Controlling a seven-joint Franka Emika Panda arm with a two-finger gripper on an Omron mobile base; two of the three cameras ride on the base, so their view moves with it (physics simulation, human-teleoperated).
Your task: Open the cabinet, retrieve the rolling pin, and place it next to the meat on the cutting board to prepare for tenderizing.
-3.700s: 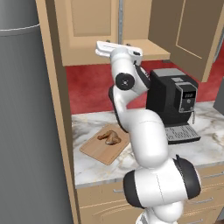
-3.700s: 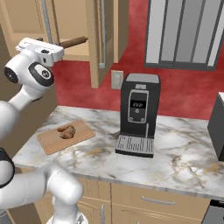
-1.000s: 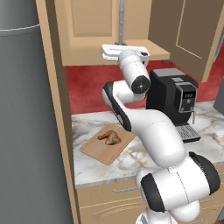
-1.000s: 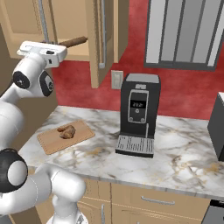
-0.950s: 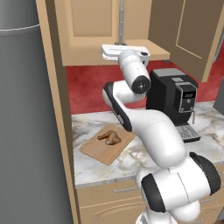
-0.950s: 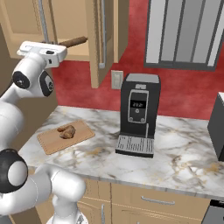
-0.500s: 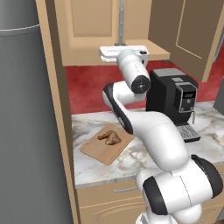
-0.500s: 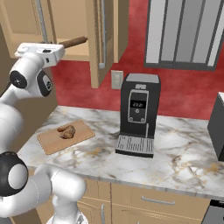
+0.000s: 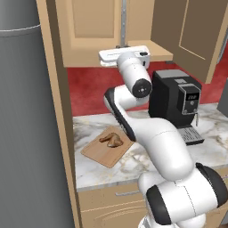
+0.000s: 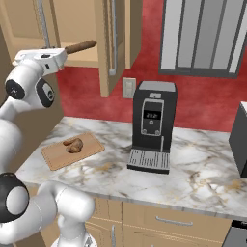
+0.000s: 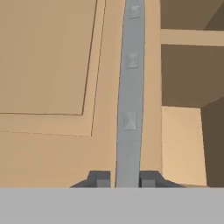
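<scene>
The cabinet's left door point(image 9: 95, 26) is slightly open and its right door point(image 10: 113, 43) stands open. My gripper point(image 11: 124, 180) is at the lower end of the left door's silver bar handle point(image 11: 130, 87), one fingertip on each side of the bar, shut on it. In the left base view the white hand point(image 9: 124, 55) is pressed up to that handle point(image 9: 124, 22). The brown rolling pin point(image 10: 80, 47) sticks out from the open cabinet's shelf, just right of my hand. The meat point(image 9: 112, 140) lies on the cutting board point(image 9: 100, 153) on the counter below.
A black coffee machine point(image 10: 152, 125) stands on the marble counter right of the board. The open right door point(image 9: 191, 35) juts out above it. A tall grey appliance point(image 9: 26, 124) closes off the left side. Tan drawer fronts point(image 10: 164, 217) run under the counter.
The hand has come down a little since the earliest frames and shifted slightly left at the handle over the last second. The left door has started to open; board, meat and rolling pin have not moved.
</scene>
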